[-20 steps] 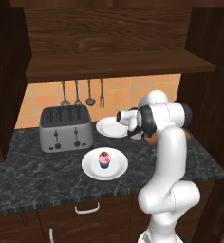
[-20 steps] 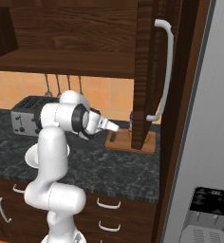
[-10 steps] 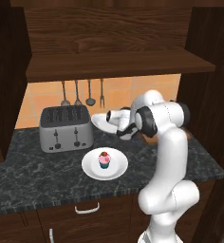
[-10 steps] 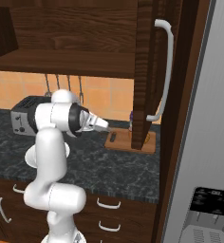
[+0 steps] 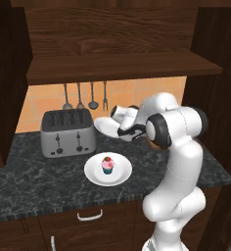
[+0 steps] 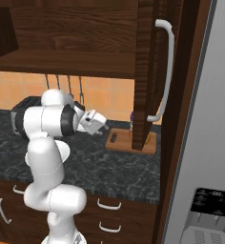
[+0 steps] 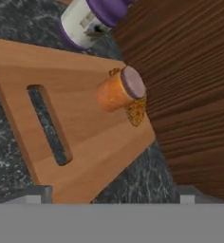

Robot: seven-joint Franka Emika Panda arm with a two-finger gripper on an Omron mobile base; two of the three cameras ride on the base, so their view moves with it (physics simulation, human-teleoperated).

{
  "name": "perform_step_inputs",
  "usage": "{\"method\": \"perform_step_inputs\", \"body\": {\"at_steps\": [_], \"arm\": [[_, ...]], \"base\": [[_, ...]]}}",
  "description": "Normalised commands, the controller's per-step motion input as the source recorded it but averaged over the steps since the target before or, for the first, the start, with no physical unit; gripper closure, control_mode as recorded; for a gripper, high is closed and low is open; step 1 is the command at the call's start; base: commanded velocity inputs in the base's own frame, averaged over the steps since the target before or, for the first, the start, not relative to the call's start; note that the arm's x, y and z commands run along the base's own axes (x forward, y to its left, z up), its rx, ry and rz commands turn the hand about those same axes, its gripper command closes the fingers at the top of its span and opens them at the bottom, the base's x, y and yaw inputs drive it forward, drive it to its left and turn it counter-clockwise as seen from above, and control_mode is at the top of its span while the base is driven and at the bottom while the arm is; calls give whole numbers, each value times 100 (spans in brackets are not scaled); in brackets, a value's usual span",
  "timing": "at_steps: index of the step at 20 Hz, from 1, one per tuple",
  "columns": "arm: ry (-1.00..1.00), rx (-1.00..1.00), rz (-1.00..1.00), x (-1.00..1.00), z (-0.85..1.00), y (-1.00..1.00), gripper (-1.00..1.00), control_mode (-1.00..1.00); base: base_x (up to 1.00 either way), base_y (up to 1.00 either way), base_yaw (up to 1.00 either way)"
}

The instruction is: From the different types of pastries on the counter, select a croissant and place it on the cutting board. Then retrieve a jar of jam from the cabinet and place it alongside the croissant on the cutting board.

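In the hand view the orange-brown jar of jam (image 7: 118,90) stands on the light-brown cutting board (image 7: 80,142). The golden croissant (image 7: 136,112) lies right behind the jar, touching it. My gripper (image 7: 109,195) hangs back from the board, open and empty, its tips wide apart at the frame's lower corners. From the right base, the gripper (image 6: 104,126) floats left of the board (image 6: 121,141) above the counter (image 6: 95,167). The pink-frosted cupcake (image 5: 107,165) sits on a white plate (image 5: 94,175). The cabinet's thick shelf (image 5: 117,68) runs overhead.
The open cabinet door (image 6: 145,71) with its white handle (image 6: 166,71) hangs over the board's right part. A purple-labelled bottle (image 7: 88,19) stands past the board. A toaster (image 5: 68,131), a second white plate (image 5: 103,126) and hanging utensils (image 5: 85,95) are on the left.
My hand has drawn back leftward from the cutting board, away from the cabinet door. The jar stays on the board beside the croissant.
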Motion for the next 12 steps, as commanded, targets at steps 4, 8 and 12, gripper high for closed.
{"method": "perform_step_inputs", "body": {"at_steps": [4,8,12], "arm": [[18,17,2,-78,43,0,-100,-100],[13,13,5,-93,28,1,-100,-100],[-10,12,6,-62,-47,0,-100,-100]], "base": [[0,0,0],[0,0,0],[0,0,0]]}}
